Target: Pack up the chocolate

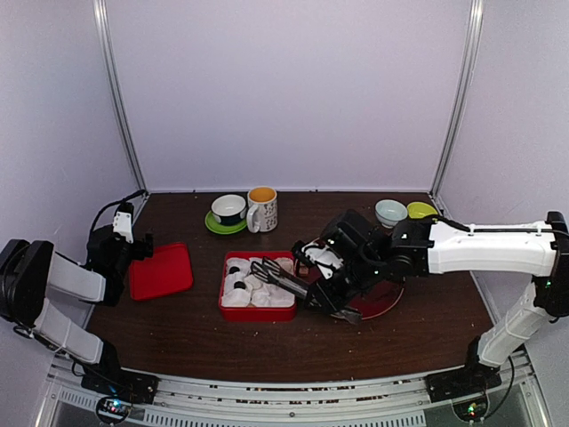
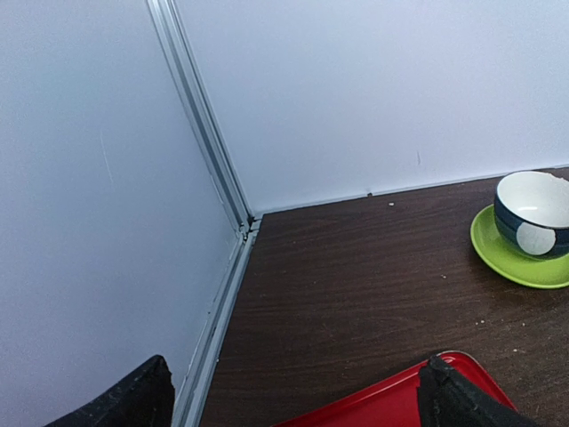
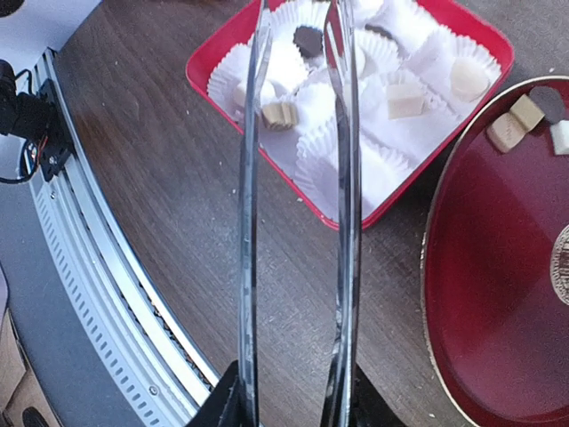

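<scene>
Chocolate pieces lie in white paper cups in the red box [image 3: 204, 62]: a tan one [image 3: 281, 113], a cream cube [image 3: 404, 100], a cream round [image 3: 468, 78] and a dark one [image 3: 308, 40]. More chocolate [image 3: 507, 132] sits at the rim of the dark red plate [image 3: 507, 267]. My right gripper [image 3: 293, 391] is shut on the metal tongs [image 3: 252, 178], whose two arms stand apart and reach over the box [image 1: 224, 283]. Their tips run off the top of the right wrist view. My left gripper [image 2: 293, 400] is open and holds nothing, at the far edge of the red lid [image 2: 373, 405].
A blue-and-white bowl on a green saucer [image 1: 228, 213] and a mug [image 1: 262, 209] stand at the back. A pale bowl [image 1: 389, 212] and a green bowl [image 1: 420, 210] sit at the back right. The red lid [image 1: 162, 271] lies left of the box. White walls enclose the table.
</scene>
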Motion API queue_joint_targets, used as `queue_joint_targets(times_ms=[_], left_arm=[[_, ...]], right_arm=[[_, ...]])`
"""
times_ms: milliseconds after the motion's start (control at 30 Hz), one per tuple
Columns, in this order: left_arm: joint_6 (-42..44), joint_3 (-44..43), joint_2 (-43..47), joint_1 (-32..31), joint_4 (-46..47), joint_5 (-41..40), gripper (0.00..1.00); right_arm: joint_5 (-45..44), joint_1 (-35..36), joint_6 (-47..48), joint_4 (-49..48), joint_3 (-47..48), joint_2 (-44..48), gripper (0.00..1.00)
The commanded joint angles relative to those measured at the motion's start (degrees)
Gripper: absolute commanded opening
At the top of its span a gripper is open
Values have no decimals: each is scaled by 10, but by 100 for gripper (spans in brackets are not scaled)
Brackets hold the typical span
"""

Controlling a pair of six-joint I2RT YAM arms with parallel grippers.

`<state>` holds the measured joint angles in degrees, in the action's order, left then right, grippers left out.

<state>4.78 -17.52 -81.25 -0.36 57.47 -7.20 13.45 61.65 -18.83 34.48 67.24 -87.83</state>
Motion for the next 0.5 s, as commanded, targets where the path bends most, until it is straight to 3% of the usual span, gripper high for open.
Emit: queue_joint_targets(times_ms=[0, 467], left_arm=[[-2, 3, -3, 4, 38, 7, 98], [-2, 2, -3, 4, 38, 7, 98]], right_arm=[[-76, 1, -10, -11, -7, 47, 32], [-220, -15, -93, 6, -95, 184, 31]])
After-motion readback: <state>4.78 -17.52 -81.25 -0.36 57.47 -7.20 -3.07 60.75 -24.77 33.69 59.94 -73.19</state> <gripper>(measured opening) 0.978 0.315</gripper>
